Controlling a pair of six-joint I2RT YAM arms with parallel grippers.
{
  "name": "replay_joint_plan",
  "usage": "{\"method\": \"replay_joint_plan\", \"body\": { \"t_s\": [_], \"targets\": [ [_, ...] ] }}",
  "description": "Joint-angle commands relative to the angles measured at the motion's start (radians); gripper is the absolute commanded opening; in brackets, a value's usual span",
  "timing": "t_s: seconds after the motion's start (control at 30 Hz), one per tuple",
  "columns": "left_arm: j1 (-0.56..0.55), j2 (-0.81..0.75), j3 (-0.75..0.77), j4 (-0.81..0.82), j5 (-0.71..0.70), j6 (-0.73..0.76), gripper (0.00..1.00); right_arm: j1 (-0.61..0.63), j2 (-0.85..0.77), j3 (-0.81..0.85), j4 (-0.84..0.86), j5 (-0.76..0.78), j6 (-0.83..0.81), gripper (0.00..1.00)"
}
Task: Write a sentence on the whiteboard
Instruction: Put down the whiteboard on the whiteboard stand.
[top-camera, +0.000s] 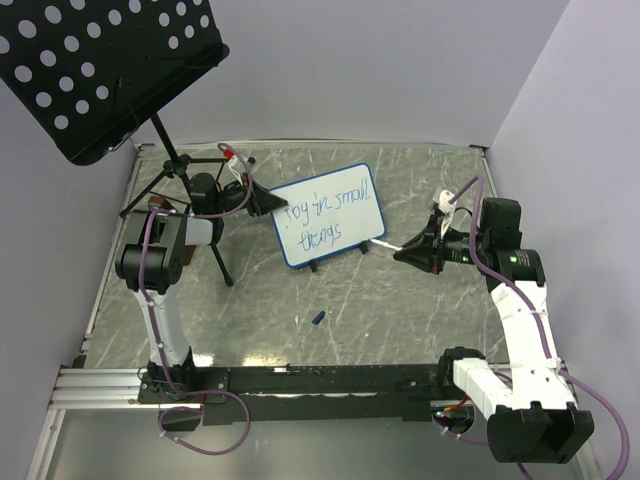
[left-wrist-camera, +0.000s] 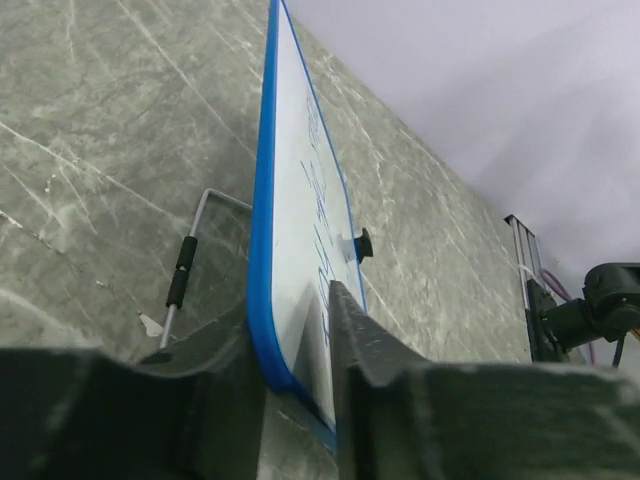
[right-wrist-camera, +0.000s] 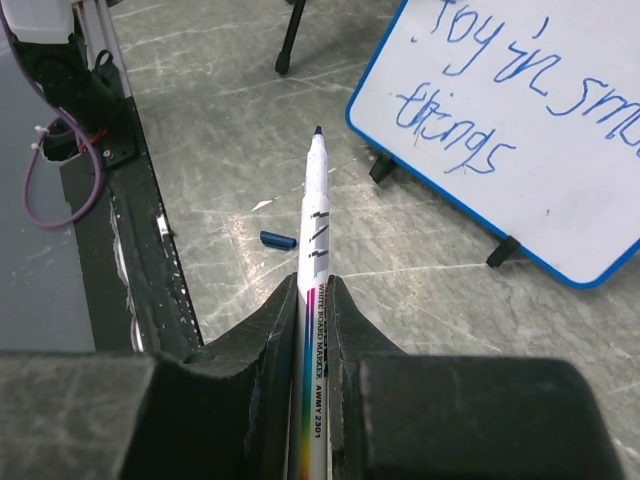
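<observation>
The whiteboard (top-camera: 328, 215) with its blue frame stands on two black feet mid-table, also in the left wrist view (left-wrist-camera: 300, 200) and the right wrist view (right-wrist-camera: 520, 110). The sentence (top-camera: 325, 213) is blue handwriting in two lines, "Joy in small things" (right-wrist-camera: 480, 60). My left gripper (top-camera: 262, 200) straddles the board's left edge (left-wrist-camera: 288, 305), jaws slightly apart with a thin gap on the face side. My right gripper (top-camera: 405, 252) sits right of the board, shut on a white marker (right-wrist-camera: 316, 200) with its uncapped tip pointing away from the jaws (right-wrist-camera: 313, 285).
A black perforated music stand (top-camera: 100, 70) rises at the back left, with its tripod legs (top-camera: 215, 255) near the left arm. A blue marker cap (top-camera: 318, 318) lies on the table in front of the board (right-wrist-camera: 278, 239). A metal rod with a black sleeve (left-wrist-camera: 185, 270) sits behind the board.
</observation>
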Motion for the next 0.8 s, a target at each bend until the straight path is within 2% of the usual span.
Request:
{"method": "replay_joint_plan", "body": {
  "t_s": [0.0,0.3,0.4,0.47,0.6,0.63,0.73,0.77],
  "targets": [
    [0.032,-0.044,-0.02,-0.025,-0.011,0.081,0.37,-0.007,-0.003,-0.002,0.019,-0.022,-0.023,0.0],
    [0.032,-0.064,-0.023,-0.014,-0.013,0.078,0.41,-0.007,-0.003,-0.002,0.017,-0.025,-0.021,0.0],
    [0.032,-0.088,-0.02,-0.034,-0.025,0.084,0.47,-0.007,0.0,-0.002,0.017,-0.023,-0.024,0.0],
    [0.032,-0.116,-0.019,-0.054,-0.053,0.102,0.56,-0.007,0.002,0.0,0.016,-0.023,-0.024,0.0],
    [0.032,-0.167,0.011,-0.207,-0.148,0.182,0.69,-0.005,-0.001,0.0,0.014,-0.025,-0.026,0.0],
    [0.032,-0.182,0.014,-0.259,-0.171,0.203,0.76,-0.007,-0.001,-0.002,0.016,-0.025,-0.024,0.0],
    [0.032,-0.211,0.029,-0.34,-0.25,0.243,0.79,-0.007,-0.003,-0.002,0.016,-0.025,-0.026,0.0],
    [0.031,-0.219,0.032,-0.359,-0.264,0.252,0.83,-0.007,-0.004,-0.002,0.016,-0.025,-0.026,0.0]
  ]
}}
